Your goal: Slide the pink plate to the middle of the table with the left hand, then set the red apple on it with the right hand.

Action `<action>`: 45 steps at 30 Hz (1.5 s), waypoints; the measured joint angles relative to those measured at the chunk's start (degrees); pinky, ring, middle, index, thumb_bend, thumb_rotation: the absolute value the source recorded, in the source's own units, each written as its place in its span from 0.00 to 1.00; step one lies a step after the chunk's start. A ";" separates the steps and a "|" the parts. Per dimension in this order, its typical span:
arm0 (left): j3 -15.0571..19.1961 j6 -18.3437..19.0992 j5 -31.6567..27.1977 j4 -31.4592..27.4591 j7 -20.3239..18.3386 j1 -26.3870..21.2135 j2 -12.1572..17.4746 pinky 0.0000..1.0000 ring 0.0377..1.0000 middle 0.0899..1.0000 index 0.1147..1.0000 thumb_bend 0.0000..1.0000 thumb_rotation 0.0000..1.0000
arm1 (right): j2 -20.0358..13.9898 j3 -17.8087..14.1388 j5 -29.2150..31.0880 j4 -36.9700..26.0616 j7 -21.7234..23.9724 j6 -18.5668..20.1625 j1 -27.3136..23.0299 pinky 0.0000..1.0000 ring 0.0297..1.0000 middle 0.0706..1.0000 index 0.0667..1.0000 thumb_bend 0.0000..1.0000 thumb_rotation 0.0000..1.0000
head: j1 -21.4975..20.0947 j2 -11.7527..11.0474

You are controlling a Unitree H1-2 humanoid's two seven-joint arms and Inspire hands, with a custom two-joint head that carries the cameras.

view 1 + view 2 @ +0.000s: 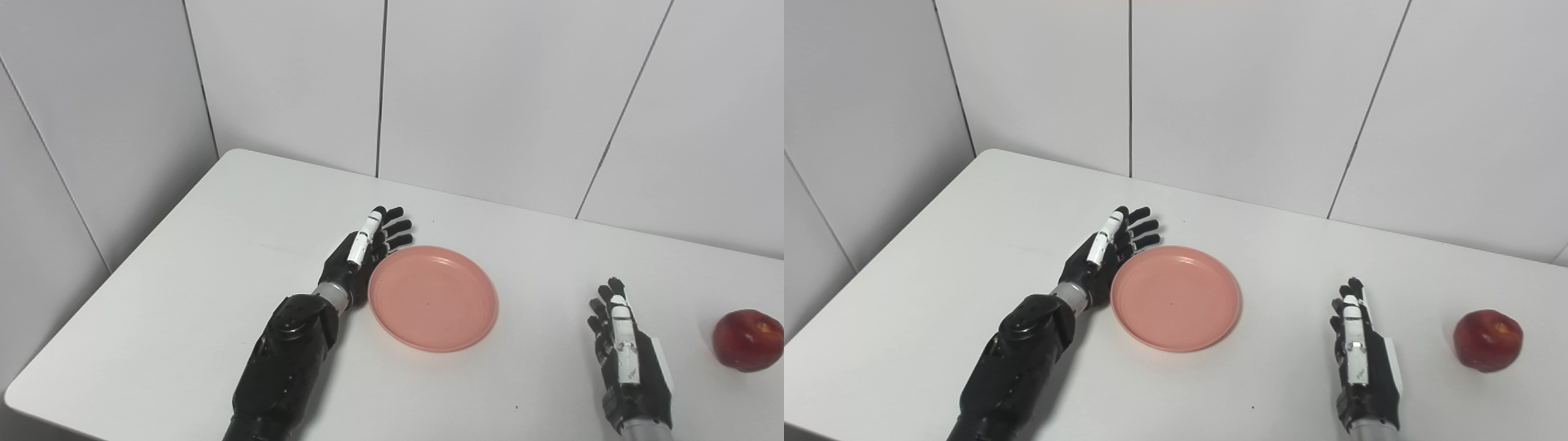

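The round, shallow pink plastic plate (432, 297) lies flat on the white table (202, 257), roughly at its middle as far as the views show, so the sliding step looks done or nearly so. The robot's black left hand (361, 254) stands on edge at the plate's left rim, palm toward it, fingers straight and held close together with only slight gaps; whether the palm actually touches the rim or sits just beside it is hard to tell. The plate carries nothing.

The second step has not begun. The glossy red apple (1487, 340) sits on the table at the far right, well apart from the plate. The black right hand (1360, 355) waits between plate and apple, nearer the apple, fingers extended and pressed side by side, holding nothing.

In the left eye view the apple's right edge is right at the edge of the frame. The table's right end and near edge are out of view, so the true middle is a guess.
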 measured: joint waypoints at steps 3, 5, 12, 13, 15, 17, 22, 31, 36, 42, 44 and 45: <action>-0.22 0.00 0.22 -0.04 0.07 0.03 -0.73 0.86 0.87 0.87 0.85 0.34 1.00 | 0.52 0.09 -0.06 -0.18 -0.14 0.01 0.00 1.00 0.98 0.98 1.00 0.27 1.00 | -0.35 0.17; -0.51 0.00 0.73 -0.08 0.11 0.05 -1.23 0.85 0.86 0.86 0.85 0.34 1.00 | 0.86 0.08 0.05 -0.20 -0.17 0.01 0.00 1.00 0.98 0.99 1.00 0.27 1.00 | -0.35 0.18; -2.15 0.60 2.10 -1.05 0.90 0.45 -3.00 0.86 0.86 0.86 0.85 0.35 1.00 | 1.83 0.01 0.54 -0.33 -0.66 0.04 -0.01 1.00 0.98 0.98 1.00 0.26 1.00 | -2.38 0.79; -2.22 0.98 2.10 -1.37 1.00 0.57 -3.20 0.86 0.86 0.86 0.85 0.35 1.00 | 1.90 0.03 0.51 -0.40 -0.74 0.04 -0.01 1.00 0.98 0.98 1.00 0.26 1.00 | -3.16 1.05; -2.33 1.13 2.10 -1.73 1.02 0.81 -3.38 0.86 0.86 0.86 0.84 0.35 1.00 | 2.05 0.09 0.43 -0.55 -0.97 0.04 -0.01 1.00 0.98 0.99 1.00 0.26 1.00 | -4.12 1.32; -2.48 1.18 2.10 -1.99 1.02 1.04 -3.47 0.85 0.86 0.86 0.84 0.35 1.00 | 2.34 0.14 0.23 -0.70 -1.24 0.06 -0.02 1.00 0.99 0.99 1.00 0.27 1.00 | -4.13 1.32; -3.34 1.21 2.10 -2.88 0.90 1.86 -4.12 0.85 0.86 0.86 0.85 0.35 1.00 | 3.33 0.41 0.00 -1.08 -2.00 1.09 -0.11 1.00 0.98 0.98 1.00 0.27 1.00 | -5.98 1.85; -4.36 1.21 2.07 -4.29 0.37 3.29 -5.96 0.85 0.86 0.87 0.85 0.37 1.00 | 4.40 0.31 0.11 -1.08 -2.68 1.50 -0.66 1.00 0.98 0.99 0.99 0.25 1.00 | -7.56 2.20; -4.35 1.21 1.97 -4.62 0.13 3.63 -6.01 0.85 0.87 0.87 0.86 0.37 1.00 | 4.46 0.32 0.05 -1.07 -2.69 1.50 -0.70 1.00 0.98 0.99 1.00 0.25 1.00 | -8.09 2.64; -4.35 1.30 1.78 -5.26 -0.16 4.14 -6.02 0.86 0.87 0.87 0.86 0.37 1.00 | 4.44 0.26 0.09 -1.07 -2.72 1.50 -0.80 1.00 0.97 0.98 0.99 0.25 1.00 | -8.35 2.73; -4.23 1.31 1.50 -5.31 -0.18 4.19 -6.03 0.86 0.87 0.87 0.86 0.37 1.00 | 4.46 0.24 0.00 -1.07 -2.81 1.50 -0.83 1.00 0.97 0.98 0.99 0.25 1.00 | -8.35 2.73; -4.15 1.31 1.39 -5.31 -0.21 4.19 -6.02 0.86 0.87 0.87 0.85 0.37 1.00 | 4.47 0.23 -0.03 -1.06 -2.84 1.50 -0.84 1.00 0.97 0.98 0.99 0.26 1.00 | -9.74 2.81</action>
